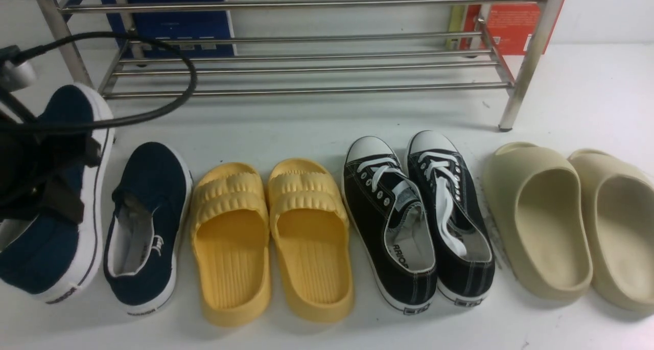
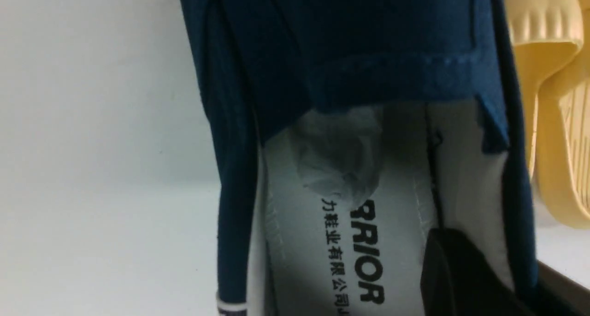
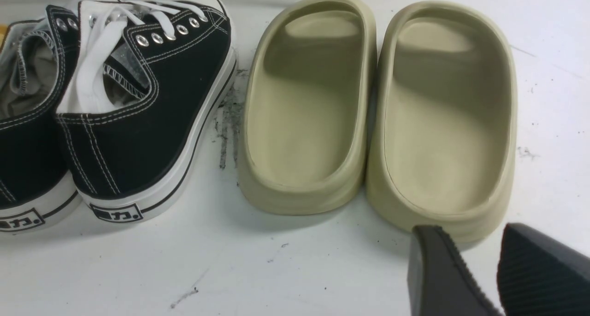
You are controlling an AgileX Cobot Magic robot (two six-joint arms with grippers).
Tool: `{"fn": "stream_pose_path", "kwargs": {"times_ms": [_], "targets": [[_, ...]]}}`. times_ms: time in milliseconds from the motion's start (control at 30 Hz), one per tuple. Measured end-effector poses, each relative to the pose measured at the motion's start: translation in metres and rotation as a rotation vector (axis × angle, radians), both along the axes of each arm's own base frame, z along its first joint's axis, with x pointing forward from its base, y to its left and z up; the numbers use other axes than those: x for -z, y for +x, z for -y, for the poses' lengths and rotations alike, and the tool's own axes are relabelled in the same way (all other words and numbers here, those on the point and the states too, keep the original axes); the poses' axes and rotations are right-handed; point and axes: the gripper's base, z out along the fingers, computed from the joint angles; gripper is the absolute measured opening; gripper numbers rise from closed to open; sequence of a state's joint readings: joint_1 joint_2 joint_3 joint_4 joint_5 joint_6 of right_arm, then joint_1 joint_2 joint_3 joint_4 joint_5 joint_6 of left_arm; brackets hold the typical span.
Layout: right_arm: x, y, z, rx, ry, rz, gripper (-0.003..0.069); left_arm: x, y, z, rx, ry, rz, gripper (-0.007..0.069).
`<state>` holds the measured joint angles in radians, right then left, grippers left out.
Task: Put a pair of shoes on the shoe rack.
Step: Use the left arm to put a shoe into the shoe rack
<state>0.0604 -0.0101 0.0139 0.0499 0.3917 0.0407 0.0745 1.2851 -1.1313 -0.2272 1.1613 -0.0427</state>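
Observation:
Two navy-blue slip-on shoes with white soles are at the left in the front view. My left gripper [image 1: 71, 186] is shut on the side wall of the outer shoe [image 1: 56, 248] and holds it tilted, toe toward the silver shoe rack [image 1: 306, 64]. The left wrist view shows this shoe [image 2: 368, 53] from above, with one black finger [image 2: 456, 270] inside against the white lining. The other navy shoe [image 1: 145, 222] lies on the white table beside it. My right gripper [image 3: 470, 242] is open and empty, just behind the heel of a beige slide; it does not show in the front view.
To the right of the navy shoes stand yellow slides [image 1: 271, 237], black lace-up sneakers [image 1: 419, 217] and beige slides [image 1: 567, 222]. A black cable [image 1: 153, 59] loops in front of the rack's left end. A blue box [image 1: 168, 18] and a red box [image 1: 511, 18] stand behind the rack.

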Motion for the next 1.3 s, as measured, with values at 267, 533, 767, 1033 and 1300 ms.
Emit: {"fn": "stream_pose_path", "kwargs": {"times_ms": [267, 533, 767, 1033, 1300], "targets": [[0.0, 0.0, 0.0, 0.0, 0.0, 0.0, 0.0239, 0.009, 0.059, 0.036, 0.107, 0.13, 0.004, -0.0002], [0.0, 0.0, 0.0, 0.0, 0.0, 0.0, 0.0239, 0.011, 0.122, 0.039, 0.112, 0.178, 0.078, -0.0002], [0.0, 0.0, 0.0, 0.0, 0.0, 0.0, 0.0239, 0.031, 0.19, 0.041, 0.124, 0.246, 0.108, -0.0002], [0.0, 0.0, 0.0, 0.0, 0.0, 0.0, 0.0239, 0.045, 0.24, 0.041, 0.121, 0.304, 0.155, -0.0002], [0.0, 0.0, 0.0, 0.0, 0.0, 0.0, 0.0239, 0.057, 0.262, 0.04, 0.124, 0.352, 0.171, -0.0002]]}}
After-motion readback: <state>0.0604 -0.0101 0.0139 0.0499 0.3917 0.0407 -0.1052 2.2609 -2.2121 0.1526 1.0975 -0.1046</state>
